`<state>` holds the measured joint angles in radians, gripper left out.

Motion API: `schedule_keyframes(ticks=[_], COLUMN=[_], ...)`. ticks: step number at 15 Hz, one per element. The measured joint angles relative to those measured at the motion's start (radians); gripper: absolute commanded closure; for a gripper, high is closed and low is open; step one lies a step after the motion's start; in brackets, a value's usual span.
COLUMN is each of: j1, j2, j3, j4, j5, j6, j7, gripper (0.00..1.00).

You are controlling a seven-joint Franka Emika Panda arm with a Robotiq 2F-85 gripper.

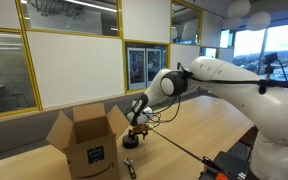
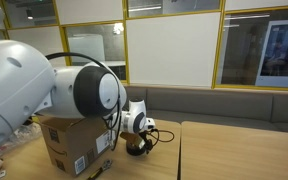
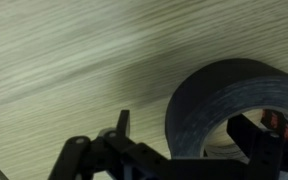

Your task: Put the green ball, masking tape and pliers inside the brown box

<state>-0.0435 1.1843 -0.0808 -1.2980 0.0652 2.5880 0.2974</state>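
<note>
Nothing visibly boxed yet: the tool [image 1: 136, 137], jaws apart, hangs over the masking tape [image 3: 199, 95] on the worktop [image 1: 184, 130], at 3 o'clock from the brown box [image 1: 84, 145]; pliers lie outside; green ball unseen.

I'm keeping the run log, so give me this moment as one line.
claw: open, low over masking tape | masking tape: flat on table, ungripped | brown box: flaps open
</note>
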Motion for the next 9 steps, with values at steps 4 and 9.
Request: schedule_keyframes(ticks=[4, 9], j1=[-0.001, -0.001], j2=[0.045, 0.073], j3=[-0.006, -0.010], j4=[0.070, 0.120], j5=[0.000, 0.000], j6=[-0.037, -0.071], j7=[0.007, 0.007], gripper=[0.26, 0.65])
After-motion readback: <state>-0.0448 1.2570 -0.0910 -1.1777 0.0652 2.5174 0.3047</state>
